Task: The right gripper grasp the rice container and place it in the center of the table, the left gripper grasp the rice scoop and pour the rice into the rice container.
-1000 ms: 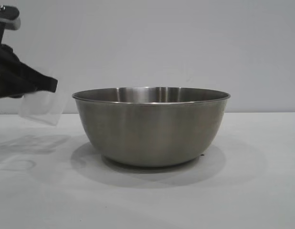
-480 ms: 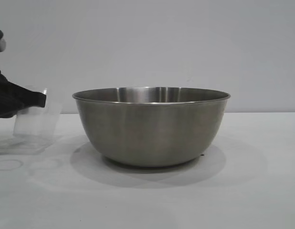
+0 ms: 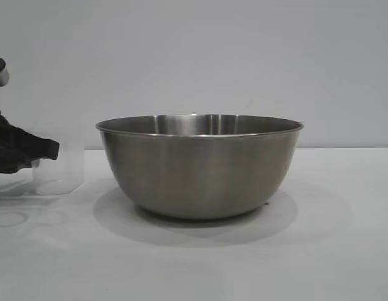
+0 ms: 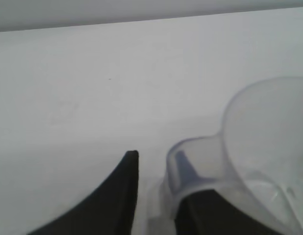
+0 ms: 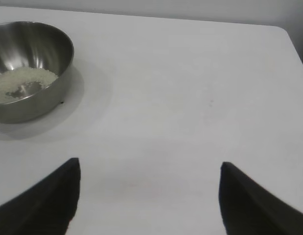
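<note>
The rice container (image 3: 199,169), a wide steel bowl, stands in the middle of the table (image 3: 319,257). In the right wrist view the rice (image 5: 23,81) lies as a pale heap in the rice container (image 5: 43,54). The clear rice scoop (image 3: 56,170) stands upright on the table to the bowl's left. My left gripper (image 3: 53,149) is at its handle side. In the left wrist view the left gripper (image 4: 157,159) is open: one finger shows through the loop handle of the scoop (image 4: 262,142), the other stands apart from it. My right gripper (image 5: 149,169) hangs open over bare table, far from the bowl.
A plain pale wall runs behind the table. The table's far corner (image 5: 284,30) shows in the right wrist view. Faint ring marks (image 3: 10,218) lie on the tabletop in front of the scoop.
The scoop went from tilted in the air beside the bowl's rim down and left to standing on the table. The left gripper's jaws have parted from the handle.
</note>
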Robot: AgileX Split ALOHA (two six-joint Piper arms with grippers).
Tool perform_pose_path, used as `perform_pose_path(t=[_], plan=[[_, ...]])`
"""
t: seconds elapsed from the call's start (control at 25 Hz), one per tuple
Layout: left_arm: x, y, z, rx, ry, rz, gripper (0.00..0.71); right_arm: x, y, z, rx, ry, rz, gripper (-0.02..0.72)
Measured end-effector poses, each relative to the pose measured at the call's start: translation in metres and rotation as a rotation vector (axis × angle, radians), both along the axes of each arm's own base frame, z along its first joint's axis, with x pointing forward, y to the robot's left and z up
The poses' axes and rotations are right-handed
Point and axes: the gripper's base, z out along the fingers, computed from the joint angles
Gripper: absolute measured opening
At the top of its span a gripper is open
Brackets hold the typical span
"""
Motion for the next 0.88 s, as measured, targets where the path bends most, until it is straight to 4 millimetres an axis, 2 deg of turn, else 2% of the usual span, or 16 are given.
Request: perform_pose_path(t=[0.04, 0.32, 0.52, 0.72, 0.88], plan=[[-0.005, 0.001, 0.002, 0.002, 0.007, -0.002, 0.382, 0.0, 0.0, 0.0, 0.0, 0.0, 0.0, 0.533], [-0.043, 0.003, 0.025, 0.003, 0.015, -0.085, 0.365, 0.0, 0.0, 0.0, 0.0, 0.0, 0.0, 0.533], [-0.066, 0.001, 0.051, -0.071, -0.029, -0.156, 0.365, 0.0, 0.0, 0.0, 0.0, 0.0, 0.0, 0.533], [-0.075, -0.002, 0.078, -0.137, -0.102, -0.202, 0.365, 0.0, 0.0, 0.0, 0.0, 0.0, 0.0, 0.533], [-0.081, -0.002, 0.085, -0.109, -0.053, -0.221, 0.365, 0.0, 0.0, 0.0, 0.002, 0.0, 0.001, 0.533]])
